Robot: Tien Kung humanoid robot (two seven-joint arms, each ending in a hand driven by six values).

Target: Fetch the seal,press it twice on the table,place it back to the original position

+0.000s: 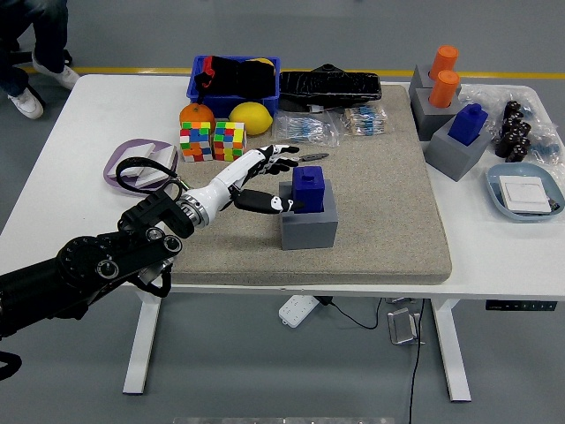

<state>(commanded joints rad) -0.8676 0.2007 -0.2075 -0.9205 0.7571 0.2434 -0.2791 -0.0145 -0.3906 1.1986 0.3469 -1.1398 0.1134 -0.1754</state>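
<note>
A blue seal (308,189) stands upright in a grey block holder (309,224) near the middle of the beige mat (371,177). My left hand (268,180) reaches in from the lower left, fingers spread open. Its thumb tip touches or nearly touches the seal's left side, while the other fingers stretch past behind the seal's upper left. It holds nothing. The right arm is out of view.
Two colour cubes (212,140), an orange (195,114), a lemon (250,117) and a blue bin (235,77) lie behind the hand. A pen (309,157) lies just behind the seal. More grey holders with orange and blue seals (450,106) stand at the right. A person's legs show at top left.
</note>
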